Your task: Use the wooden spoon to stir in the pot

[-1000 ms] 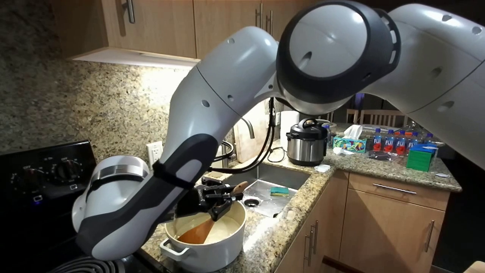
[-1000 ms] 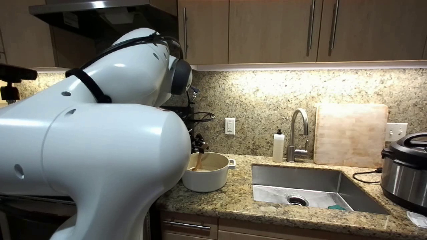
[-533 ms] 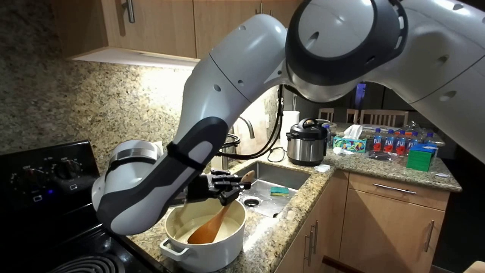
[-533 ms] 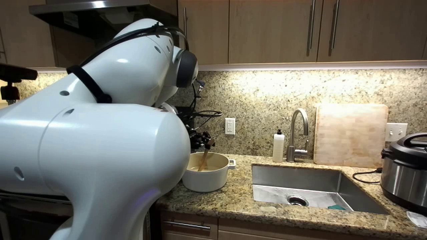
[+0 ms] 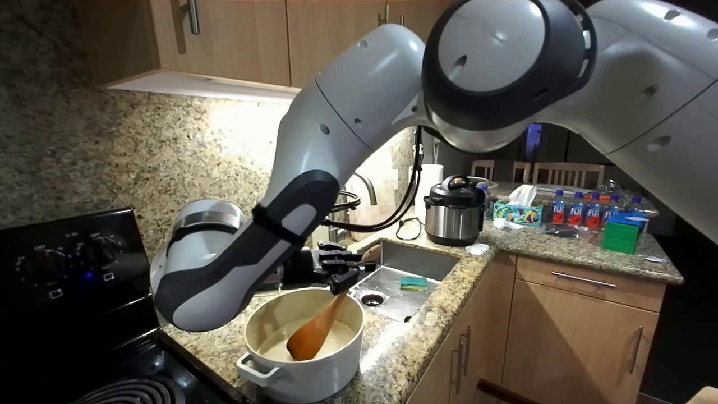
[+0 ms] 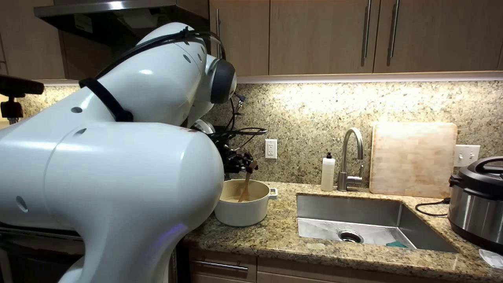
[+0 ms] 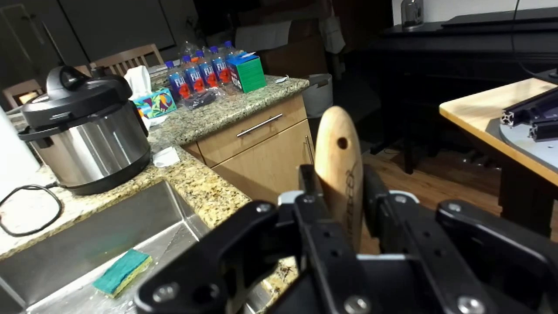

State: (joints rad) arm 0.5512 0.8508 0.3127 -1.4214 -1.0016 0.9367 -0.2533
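In an exterior view, the tool [image 5: 355,273] pinches the wooden spoon [image 5: 312,335] by its handle. The spoon slants down from the tool, its wide end inside the pot [image 5: 322,377] on the surface [image 5: 455,287]. Past the tool is a sink [image 5: 418,260] with a sponge [image 5: 414,283]. In an exterior view, the big white arm [image 6: 133,169] blocks part of the tool and the pot's edge. In the wrist view, a steel cooker [image 7: 89,146] and bottles [image 7: 208,74] stand farther off, left of the tool.
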